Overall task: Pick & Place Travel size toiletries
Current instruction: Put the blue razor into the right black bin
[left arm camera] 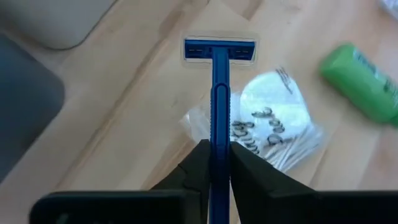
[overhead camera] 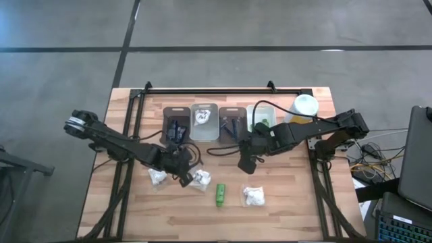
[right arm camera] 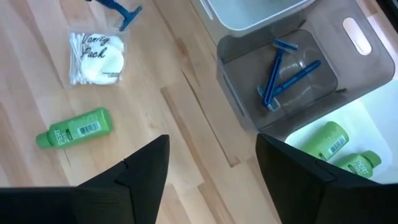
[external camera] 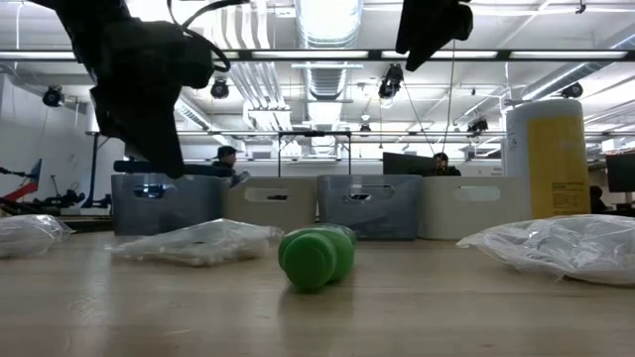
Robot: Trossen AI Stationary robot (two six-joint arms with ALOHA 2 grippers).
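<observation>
While your left tool (left arm camera: 214, 163) pinches a blue razor (left arm camera: 214, 81) above the packet (left arm camera: 267, 127) at lower centre, carry it up-frame to the razor bin (right arm camera: 280, 68); the right tool (right arm camera: 211, 168) hovers spread near the bins.

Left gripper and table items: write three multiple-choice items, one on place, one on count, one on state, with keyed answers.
1. Where does the loose green bottle lie?
A. in a bin
B. on the bare table between two packets
C. in the right gripper

2. How many razors lie in the grey bin?
A. none
B. two
C. five

3. What is the left gripper doing?
A. hanging open
B. shut on a packet
C. shut on the blue razor

Answers: 1 B, the high view shows it on the wood; 2 B, the right wrist view shows two blue handles; 3 C, jaws pinch the handle.
</observation>
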